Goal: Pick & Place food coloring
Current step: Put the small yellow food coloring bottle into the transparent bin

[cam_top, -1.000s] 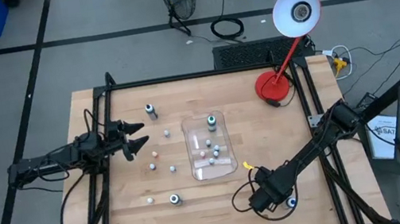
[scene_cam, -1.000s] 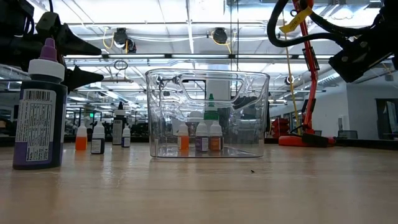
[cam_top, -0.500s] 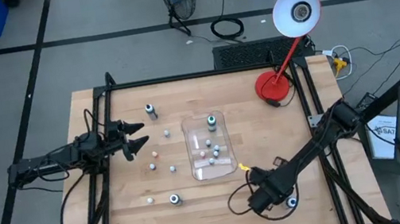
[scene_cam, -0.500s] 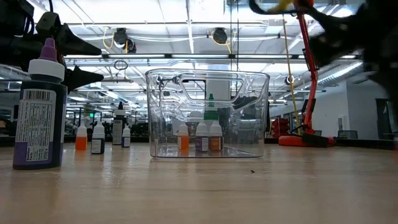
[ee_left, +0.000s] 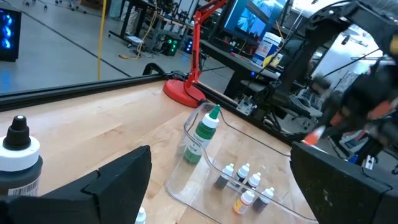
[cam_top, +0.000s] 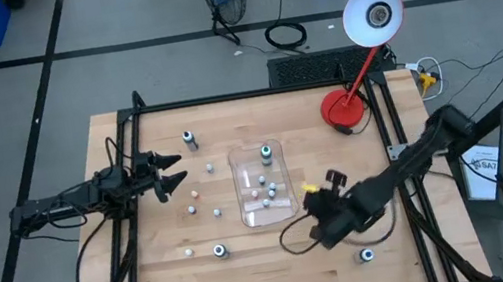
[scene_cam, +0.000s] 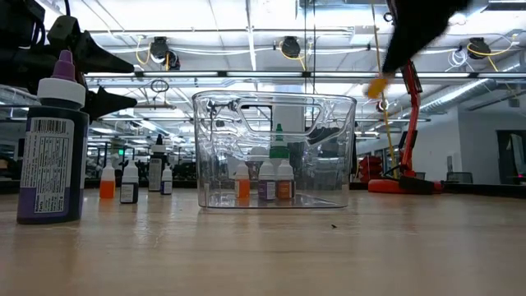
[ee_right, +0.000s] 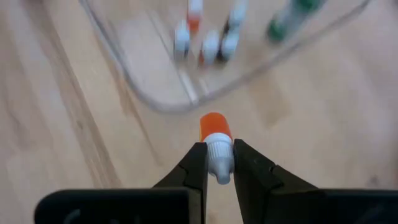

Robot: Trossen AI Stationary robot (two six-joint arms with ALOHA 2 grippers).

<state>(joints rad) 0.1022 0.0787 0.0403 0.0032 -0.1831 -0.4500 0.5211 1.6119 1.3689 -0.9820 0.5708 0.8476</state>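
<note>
My right gripper (ee_right: 217, 167) is shut on a tiny food coloring bottle (ee_right: 216, 140) with an orange body and a white cap. It hangs in the air just short of the clear tray's (cam_top: 265, 187) near right corner. In the high view this gripper (cam_top: 315, 210) is right of the tray. Inside the tray stand a green-capped bottle (cam_top: 265, 153) and several tiny bottles (cam_top: 265, 194). More bottles stand loose on the table (cam_top: 190, 140) (cam_top: 220, 251) (cam_top: 366, 255). My left gripper (cam_top: 175, 170) waits open and level over the table's left side. My right gripper pinches the bottle's white cap (ee_right: 218, 163) between its two fingers. The fingers slant down from the table's near right side toward the tray. The orange body (ee_right: 215, 126) sticks out past the fingertips, along them. The bottle is lifted clear of the table.
A red desk lamp (cam_top: 343, 111) stands at the far right corner. A large dark bottle with a purple cap (scene_cam: 53, 148) stands close in the low view. Tiny bottles (cam_top: 192, 209) (cam_top: 218, 210) dot the wood left of the tray.
My right gripper has risen from low by the table's near edge and gone toward the tray, turning its wrist as it went. The bottle by the near edge has stayed where it was.
</note>
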